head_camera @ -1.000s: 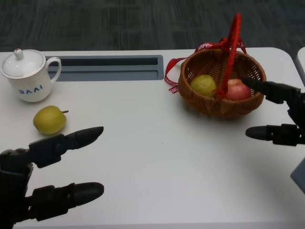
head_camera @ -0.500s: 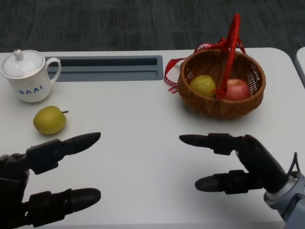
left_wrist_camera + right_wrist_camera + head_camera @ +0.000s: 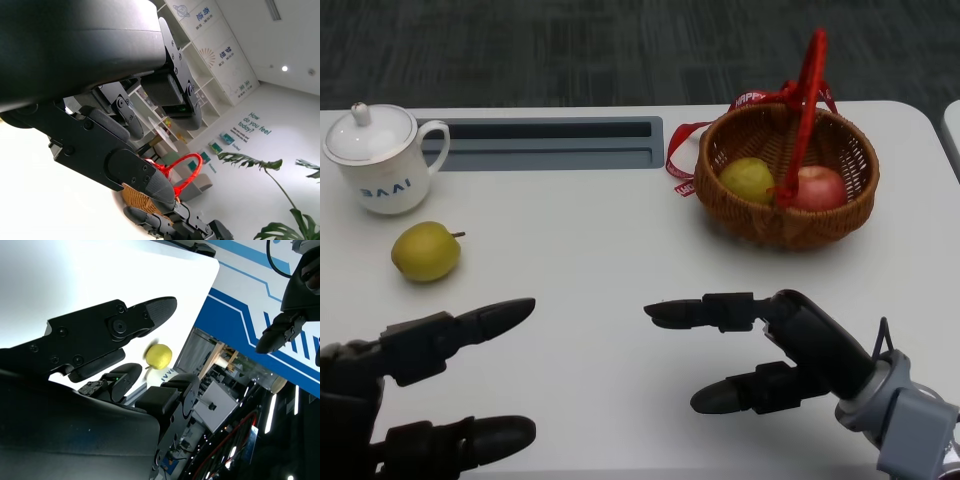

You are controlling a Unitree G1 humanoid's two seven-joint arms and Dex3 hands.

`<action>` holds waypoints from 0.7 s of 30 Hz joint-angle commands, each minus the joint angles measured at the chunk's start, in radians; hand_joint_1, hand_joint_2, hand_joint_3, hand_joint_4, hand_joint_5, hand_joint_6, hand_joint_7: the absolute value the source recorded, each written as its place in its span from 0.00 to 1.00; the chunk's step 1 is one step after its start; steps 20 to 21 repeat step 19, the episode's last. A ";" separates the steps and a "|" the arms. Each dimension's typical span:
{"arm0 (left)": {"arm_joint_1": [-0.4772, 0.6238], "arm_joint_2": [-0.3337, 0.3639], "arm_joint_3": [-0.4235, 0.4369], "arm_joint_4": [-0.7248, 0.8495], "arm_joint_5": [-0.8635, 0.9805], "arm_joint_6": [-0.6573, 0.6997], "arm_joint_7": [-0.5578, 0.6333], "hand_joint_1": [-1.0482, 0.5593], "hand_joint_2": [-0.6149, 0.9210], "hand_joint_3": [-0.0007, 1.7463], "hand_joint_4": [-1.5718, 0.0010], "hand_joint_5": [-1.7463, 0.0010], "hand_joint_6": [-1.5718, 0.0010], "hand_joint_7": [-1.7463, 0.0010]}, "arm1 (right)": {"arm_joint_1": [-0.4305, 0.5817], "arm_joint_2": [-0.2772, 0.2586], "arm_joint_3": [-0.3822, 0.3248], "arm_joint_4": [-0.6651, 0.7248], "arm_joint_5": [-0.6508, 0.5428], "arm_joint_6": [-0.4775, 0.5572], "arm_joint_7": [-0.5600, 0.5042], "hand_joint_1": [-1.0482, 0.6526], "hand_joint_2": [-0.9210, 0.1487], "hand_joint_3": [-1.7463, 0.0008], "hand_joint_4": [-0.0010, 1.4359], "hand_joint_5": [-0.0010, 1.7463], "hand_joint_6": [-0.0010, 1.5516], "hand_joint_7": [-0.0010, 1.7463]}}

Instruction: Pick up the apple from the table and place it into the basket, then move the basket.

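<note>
Office/showroom: wall shelves (image 3: 200, 90), slogan signage (image 3: 255, 127), plant (image 3: 280, 200).

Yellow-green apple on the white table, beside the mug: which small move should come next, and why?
Probably the left hand should reach forward to the yellow-green apple. It lies loose on the white table, just ahead of that open, empty hand, while the woven wicker basket already holds two fruits.

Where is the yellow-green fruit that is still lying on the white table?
In the head view the yellow-green fruit lies on the table's left side, just in front of the white lidded mug, untouched.
</note>
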 commanded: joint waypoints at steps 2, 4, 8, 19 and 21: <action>0.013 0.000 0.009 0.020 -0.010 -0.023 0.007 0.39 0.86 0.00 0.38 1.00 0.44 1.00 | -0.016 0.005 -0.037 0.004 0.026 0.010 0.052 0.30 0.10 1.00 0.48 0.00 0.41 0.00; 0.013 -0.001 0.007 0.027 -0.013 -0.028 0.006 0.40 0.86 0.00 0.38 1.00 0.44 1.00 | -0.018 0.007 -0.047 0.003 0.030 0.010 0.074 0.30 0.10 1.00 0.47 0.00 0.40 0.00; 0.013 -0.008 0.003 0.036 -0.011 -0.035 0.009 0.40 0.86 0.00 0.38 1.00 0.44 1.00 | -0.019 0.007 -0.066 -0.002 0.039 0.008 0.111 0.30 0.09 1.00 0.45 0.00 0.39 0.00; 0.016 -0.018 0.005 0.043 0.006 -0.049 0.011 0.40 0.86 0.00 0.38 1.00 0.44 1.00 | -0.022 0.010 -0.110 -0.020 0.092 0.009 0.211 0.30 0.09 1.00 0.46 0.00 0.39 0.00; 0.016 -0.018 0.005 0.043 0.006 -0.049 0.011 0.40 0.86 0.00 0.38 1.00 0.44 1.00 | -0.022 0.010 -0.110 -0.020 0.092 0.009 0.211 0.30 0.09 1.00 0.46 0.00 0.39 0.00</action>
